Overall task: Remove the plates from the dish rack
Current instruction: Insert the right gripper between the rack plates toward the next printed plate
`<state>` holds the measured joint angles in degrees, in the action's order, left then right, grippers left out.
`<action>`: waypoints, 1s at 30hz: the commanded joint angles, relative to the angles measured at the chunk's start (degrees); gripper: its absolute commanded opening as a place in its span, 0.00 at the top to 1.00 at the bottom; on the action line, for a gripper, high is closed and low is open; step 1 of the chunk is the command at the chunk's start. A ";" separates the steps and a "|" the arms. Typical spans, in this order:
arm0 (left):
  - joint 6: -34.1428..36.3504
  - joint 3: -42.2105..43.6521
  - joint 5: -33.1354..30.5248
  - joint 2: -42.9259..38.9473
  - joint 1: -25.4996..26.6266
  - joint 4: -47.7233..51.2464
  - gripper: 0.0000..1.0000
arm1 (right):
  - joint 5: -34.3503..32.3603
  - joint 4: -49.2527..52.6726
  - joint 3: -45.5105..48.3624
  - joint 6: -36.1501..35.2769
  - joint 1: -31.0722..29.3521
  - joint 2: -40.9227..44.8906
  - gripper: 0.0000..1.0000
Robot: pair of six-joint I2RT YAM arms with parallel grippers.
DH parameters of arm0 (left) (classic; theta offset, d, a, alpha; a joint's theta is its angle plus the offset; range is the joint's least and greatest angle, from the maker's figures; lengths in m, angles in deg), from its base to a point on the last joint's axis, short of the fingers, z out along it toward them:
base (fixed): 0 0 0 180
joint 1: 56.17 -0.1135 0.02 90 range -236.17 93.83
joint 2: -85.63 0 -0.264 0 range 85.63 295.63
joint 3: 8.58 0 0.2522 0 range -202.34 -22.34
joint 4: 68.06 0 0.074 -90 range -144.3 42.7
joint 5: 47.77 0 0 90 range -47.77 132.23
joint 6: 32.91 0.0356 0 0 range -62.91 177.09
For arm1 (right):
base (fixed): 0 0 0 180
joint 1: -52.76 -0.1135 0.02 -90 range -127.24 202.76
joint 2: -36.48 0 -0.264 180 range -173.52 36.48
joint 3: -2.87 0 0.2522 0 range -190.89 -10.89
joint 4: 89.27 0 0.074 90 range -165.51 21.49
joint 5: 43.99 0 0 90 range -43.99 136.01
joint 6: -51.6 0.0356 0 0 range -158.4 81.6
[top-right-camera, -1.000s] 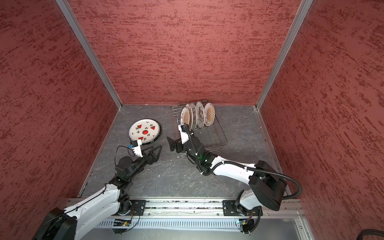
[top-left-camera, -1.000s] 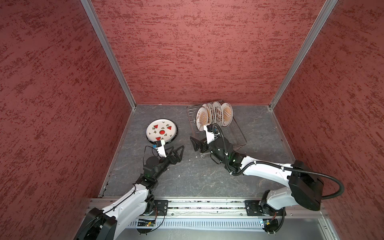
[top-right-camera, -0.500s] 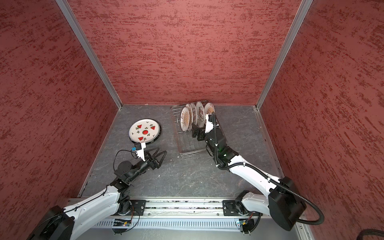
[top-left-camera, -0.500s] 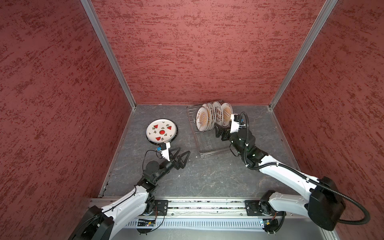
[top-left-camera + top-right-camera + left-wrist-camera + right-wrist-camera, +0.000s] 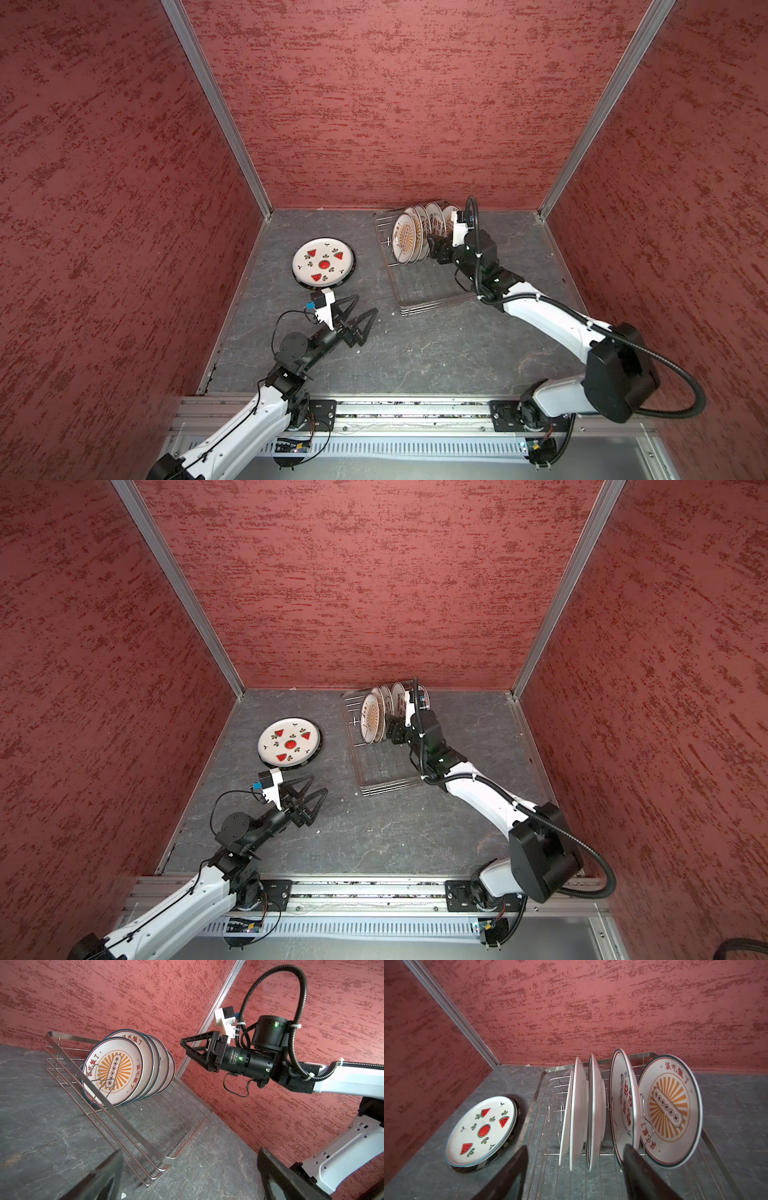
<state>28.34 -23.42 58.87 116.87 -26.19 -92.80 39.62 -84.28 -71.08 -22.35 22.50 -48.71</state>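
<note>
1. Both top views show the dish rack (image 5: 436,302) by the bench's (image 5: 415,353) back edge, with plates (image 5: 409,241) standing in its far end.
2. The right wrist view shows the right tool (image 5: 575,1147) partly open and holding nothing.
3. The left wrist view shows it just short of the plates.
4. The left tool (image 5: 365,304) hangs wide open and empty near the flat watermelon plate (image 5: 323,262).

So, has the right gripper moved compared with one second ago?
Yes. The right gripper was at the near left edge of the rack; now it is farther back and right, over the rack, just beside the standing plates.
</note>
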 commanded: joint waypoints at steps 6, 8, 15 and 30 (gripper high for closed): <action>1.17 -2.16 3.30 7.08 0.87 -2.33 0.01 | -1.58 7.37 -9.60 -0.54 0.67 -8.52 0.57; 1.25 -2.60 3.61 8.95 1.03 -3.08 0.01 | -3.41 8.65 -11.33 -0.89 0.73 -10.09 0.61; 0.14 -4.37 4.16 11.82 1.64 -1.58 0.01 | -7.51 10.08 -14.10 -1.73 0.72 -13.73 0.70; 0.92 -4.72 2.45 11.90 2.01 -0.17 0.01 | -17.13 14.93 -23.46 -0.76 -0.75 -23.65 0.77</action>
<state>28.47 -26.74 61.34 128.85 -24.59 -92.83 27.42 -71.58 -91.64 -22.78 22.28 -70.72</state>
